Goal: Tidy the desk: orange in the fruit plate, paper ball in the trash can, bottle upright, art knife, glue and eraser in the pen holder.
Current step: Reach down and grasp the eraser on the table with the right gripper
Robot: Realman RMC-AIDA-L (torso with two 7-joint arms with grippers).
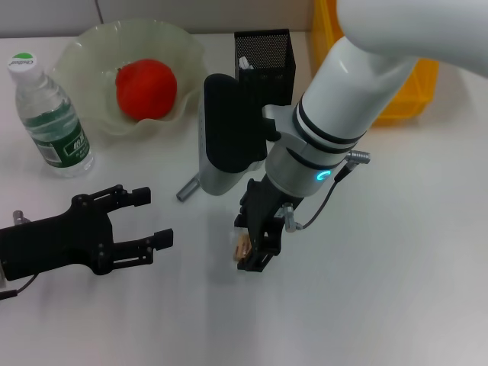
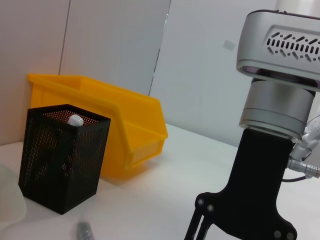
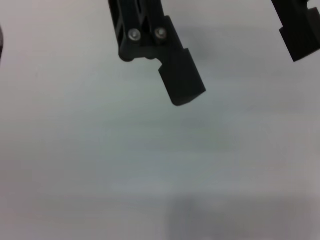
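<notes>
- The right gripper [image 1: 255, 248] is down at the white desk [image 1: 396, 267] near the middle, pointing straight down, with something small and tan, maybe the eraser [image 1: 241, 248], right at its fingertips. Can't tell whether the jaws are actually pinching it.
- The left gripper [image 1: 145, 221] sits low at the left, fingers spread wide, holding nothing.
- A grey pen-like thing [image 1: 187, 188] pokes out just behind the right arm.
- Pen holder [image 1: 263, 55], black mesh, stands at the back with a white bit inside.
- Orange [image 1: 146, 88] is already in the fruit plate [image 1: 84, 61].
- Bottle [image 1: 50, 118] is upright far left; its green label isn't readable.
- A yellow bin [image 1: 415, 95] sits behind the right arm.
</notes>
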